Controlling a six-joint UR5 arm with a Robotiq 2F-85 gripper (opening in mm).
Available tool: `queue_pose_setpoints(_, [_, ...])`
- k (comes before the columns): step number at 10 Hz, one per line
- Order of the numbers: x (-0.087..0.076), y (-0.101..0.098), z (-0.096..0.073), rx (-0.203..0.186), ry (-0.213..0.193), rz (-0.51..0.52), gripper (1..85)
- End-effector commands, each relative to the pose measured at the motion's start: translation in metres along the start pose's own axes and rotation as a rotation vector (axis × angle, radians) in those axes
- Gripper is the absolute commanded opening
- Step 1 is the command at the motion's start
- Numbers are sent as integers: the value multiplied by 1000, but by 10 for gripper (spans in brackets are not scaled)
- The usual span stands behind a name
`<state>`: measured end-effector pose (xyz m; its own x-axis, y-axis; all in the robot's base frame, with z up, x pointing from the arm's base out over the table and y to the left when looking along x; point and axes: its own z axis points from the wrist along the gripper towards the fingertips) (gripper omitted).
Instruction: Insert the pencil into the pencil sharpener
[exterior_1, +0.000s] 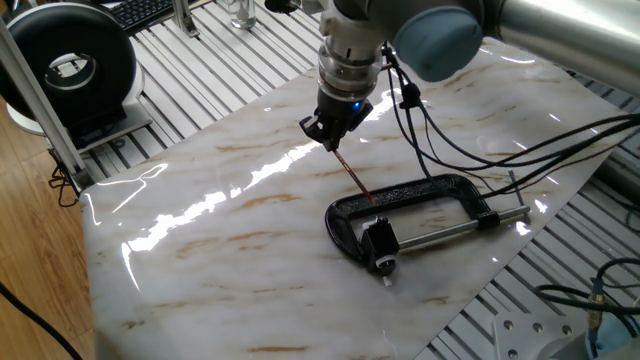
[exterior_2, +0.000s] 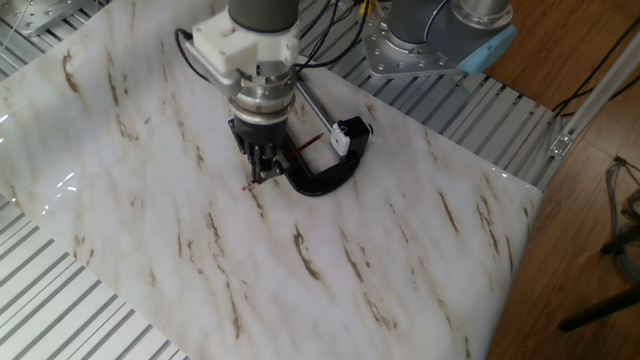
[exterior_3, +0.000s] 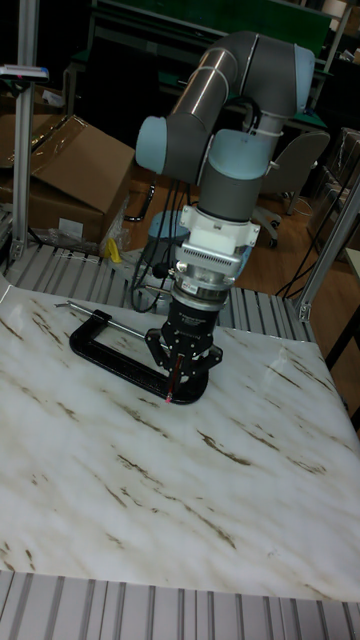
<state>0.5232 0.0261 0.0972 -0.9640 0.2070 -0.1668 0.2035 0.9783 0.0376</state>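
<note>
My gripper (exterior_1: 328, 140) is shut on the upper end of the thin dark-red pencil (exterior_1: 352, 175). The pencil slants down to the right, and its lower end lies over the frame of the black C-clamp (exterior_1: 440, 188). The pencil sharpener (exterior_1: 377, 240) is a small black block sitting at the clamp's screw end, apart from the pencil. In the other fixed view the gripper (exterior_2: 260, 175) hangs just left of the clamp (exterior_2: 320, 183), with the sharpener (exterior_2: 345, 133) beyond it. The tall fixed view shows the gripper (exterior_3: 180, 385) low over the marble, in front of the clamp (exterior_3: 105, 360).
The marble slab (exterior_1: 220, 250) lies on a slatted metal table (exterior_1: 210, 70). A round black device (exterior_1: 70, 65) stands at the far left. Cables (exterior_1: 500, 140) trail across the slab's right side. A cardboard box (exterior_3: 70, 170) sits behind the table.
</note>
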Motion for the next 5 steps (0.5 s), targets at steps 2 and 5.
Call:
queue_pose_setpoints(2, [-3,1,-1,-4,-38,12,10])
queue_pose_setpoints(5, [-10,6,1,-17,-62,11,10])
